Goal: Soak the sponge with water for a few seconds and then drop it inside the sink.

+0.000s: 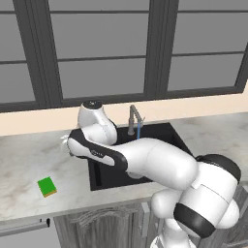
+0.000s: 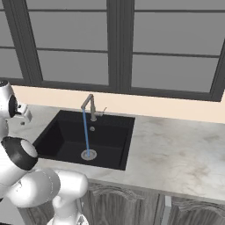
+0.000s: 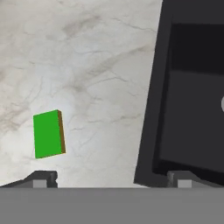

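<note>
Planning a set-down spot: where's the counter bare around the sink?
Right of the sink: a wide bare marble stretch, the best room. Left: bare between sink edge and sponge, but the arm hangs over it. Basin has water running.

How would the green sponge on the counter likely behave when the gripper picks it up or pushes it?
The sponge lies flat, a thin block, so it would probably slide rather than roll or tip. Being small, it is likely light. As a sponge it may squash somewhat between the open gripper's fingers.
</note>
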You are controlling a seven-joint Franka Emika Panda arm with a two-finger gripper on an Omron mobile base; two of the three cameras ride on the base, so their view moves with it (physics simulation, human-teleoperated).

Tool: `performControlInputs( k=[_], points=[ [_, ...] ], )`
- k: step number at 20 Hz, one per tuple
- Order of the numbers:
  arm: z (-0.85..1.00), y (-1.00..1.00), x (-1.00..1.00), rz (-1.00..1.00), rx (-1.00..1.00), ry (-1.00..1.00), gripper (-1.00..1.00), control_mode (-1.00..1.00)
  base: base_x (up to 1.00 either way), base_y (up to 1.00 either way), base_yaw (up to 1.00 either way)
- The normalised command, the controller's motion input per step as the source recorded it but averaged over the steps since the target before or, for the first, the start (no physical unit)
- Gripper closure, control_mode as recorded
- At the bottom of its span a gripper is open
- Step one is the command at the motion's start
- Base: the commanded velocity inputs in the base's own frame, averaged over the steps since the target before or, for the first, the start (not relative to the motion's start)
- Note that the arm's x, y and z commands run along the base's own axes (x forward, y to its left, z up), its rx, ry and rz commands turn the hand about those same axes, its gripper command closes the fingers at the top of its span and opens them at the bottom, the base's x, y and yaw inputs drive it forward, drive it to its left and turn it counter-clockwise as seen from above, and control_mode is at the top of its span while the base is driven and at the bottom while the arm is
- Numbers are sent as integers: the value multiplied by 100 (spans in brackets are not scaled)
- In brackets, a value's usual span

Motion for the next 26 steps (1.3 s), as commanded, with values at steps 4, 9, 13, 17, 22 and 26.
performControlInputs(
  k=[4, 9, 13, 17, 22, 26],
  points=[
    [-5, 43, 0, 5, -1, -1, -100, -100, 0, 0, 0],
    [-14, 43, 0, 5, 0, -1, -100, -100, 0, 0, 0],
    [-22, 31, 0, 3, 0, 0, -100, -100, 0, 0, 0],
    [-15, 24, -7, 1, 0, 0, -100, -100, 0, 0, 0],
    [-8, 17, -25, 0, 0, -1, -100, -100, 0, 0, 0],
    [-11, 15, -22, 0, 0, -5, -100, -100, 0, 0, 0]
  ],
)
